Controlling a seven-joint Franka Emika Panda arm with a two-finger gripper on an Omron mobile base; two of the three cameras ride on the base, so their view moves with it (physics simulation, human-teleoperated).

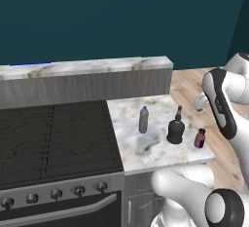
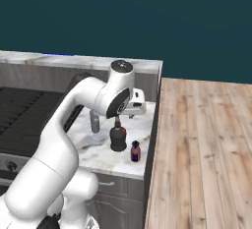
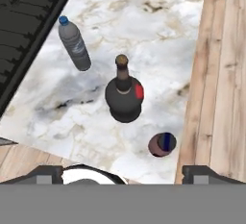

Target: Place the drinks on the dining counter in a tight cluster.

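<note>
Now your gripper point(image 3: 123, 175) hangs wide open and empty above the counter point(image 3: 158, 35). The brown bottle point(image 3: 124, 95) stands upright at the hand view's centre — maroon bottle point(image 3: 162, 144) lower right, water bottle point(image 3: 74, 43) apart, upper left — probably the one to bring closer.

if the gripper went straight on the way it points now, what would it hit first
Most likely the dark brown bottle, which sits near the middle of the hand view, straight below the open gripper. The small maroon bottle lies just off to one side. Depth is hard to judge, so a near miss onto the marble top is possible.
</note>
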